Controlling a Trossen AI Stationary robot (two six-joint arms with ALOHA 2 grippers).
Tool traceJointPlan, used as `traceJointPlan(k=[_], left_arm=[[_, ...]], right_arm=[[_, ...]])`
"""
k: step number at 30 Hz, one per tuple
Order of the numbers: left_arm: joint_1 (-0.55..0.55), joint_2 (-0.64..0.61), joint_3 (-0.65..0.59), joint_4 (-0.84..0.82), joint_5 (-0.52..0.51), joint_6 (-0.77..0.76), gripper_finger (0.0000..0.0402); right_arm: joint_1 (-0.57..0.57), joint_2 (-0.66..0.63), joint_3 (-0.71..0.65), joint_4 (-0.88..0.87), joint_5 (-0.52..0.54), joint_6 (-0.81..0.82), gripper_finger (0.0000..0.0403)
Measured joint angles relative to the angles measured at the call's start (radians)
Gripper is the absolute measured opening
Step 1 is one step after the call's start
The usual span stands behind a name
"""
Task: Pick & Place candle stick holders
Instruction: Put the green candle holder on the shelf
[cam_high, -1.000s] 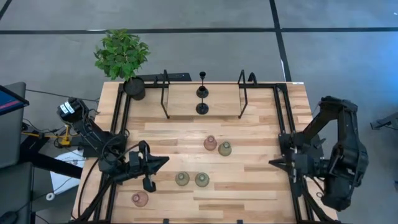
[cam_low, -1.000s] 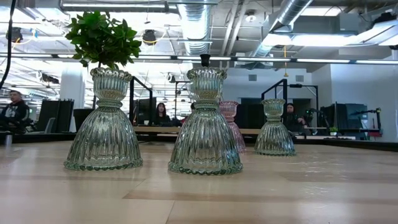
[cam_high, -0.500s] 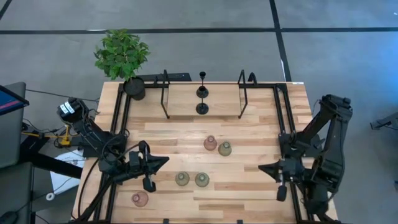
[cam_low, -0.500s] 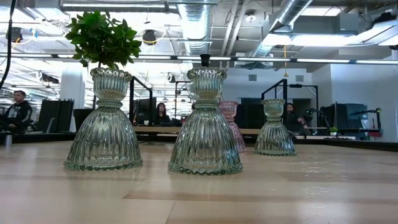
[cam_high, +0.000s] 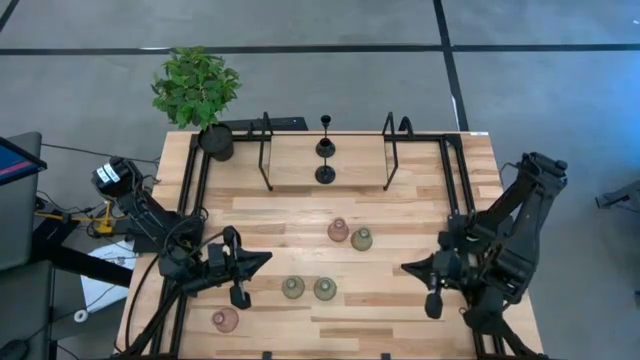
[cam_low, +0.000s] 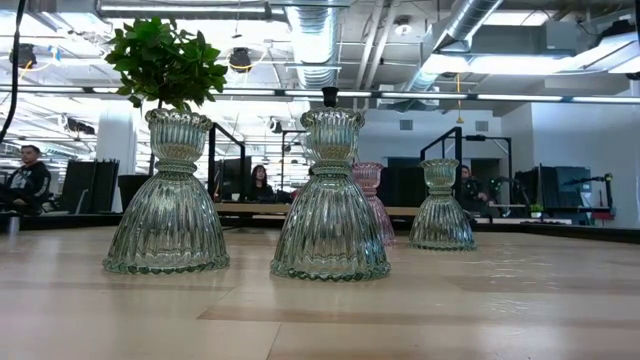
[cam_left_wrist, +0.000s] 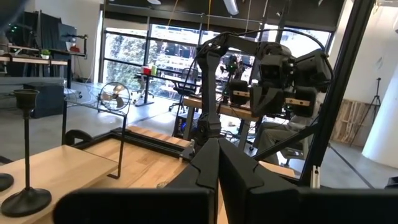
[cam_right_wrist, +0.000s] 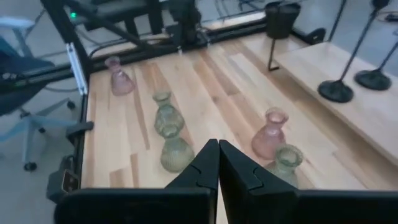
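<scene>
- Since a second ago the right gripper (cam_high: 403, 268) has swung inward from the table's right edge over the wood, its fingers pressed together and holding nothing; the left gripper (cam_high: 266, 258) has not moved.
- Ahead of the right gripper's tip, two olive-green glass holders (cam_high: 292, 288) (cam_high: 325, 289) stand side by side, near each other but apart.
- Beyond and to one side of that tip, a pink glass holder (cam_high: 338, 230) stands just beside a third olive-green holder (cam_high: 362, 238).
- The left gripper is also closed and empty; the olive pair lies just past its tip.
- A second pink holder (cam_high: 225, 320) stands alone near the table's front corner, close beside the left arm.
- Two black thin-stemmed holders (cam_high: 326, 147) (cam_high: 325, 174) stand upright on the raised back shelf, well away from both grippers, between two black wire frames (cam_high: 265, 150).
- A potted plant (cam_high: 197, 90) sits at the far left corner.
- People sit at desks in the room behind.
</scene>
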Motion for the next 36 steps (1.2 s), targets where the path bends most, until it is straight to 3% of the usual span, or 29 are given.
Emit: traceJointPlan(k=[9,13,19,28,32,36], left_arm=[[0.0,0.0,0.0,-0.001,0.0,0.0,0.0005],[-0.002,0.0,0.0,0.0,0.0,0.0,0.0007],[-0.002,0.0,0.0,0.0,0.001,0.0,0.0006],[-0.002,0.0,0.0,0.0,0.001,0.0,0.0008],[-0.002,0.0,0.0,-0.001,0.001,0.0,0.0005],[-0.002,0.0,0.0,-0.001,0.001,0.0,0.0006]], right_arm=[[-0.121,0.001,-0.172,0.408,-0.196,-0.213,0.0],[-0.157,-0.002,-0.23,0.435,-0.236,-0.223,0.0],[-0.227,-0.003,-0.325,0.492,-0.431,-0.208,0.0],[-0.378,0.0,-0.475,0.871,-0.651,-0.385,0.0],[-0.446,0.0,-0.513,0.909,-0.646,-0.398,0.0],[-0.495,0.0,-0.517,0.835,-0.63,-0.433,0.0]])
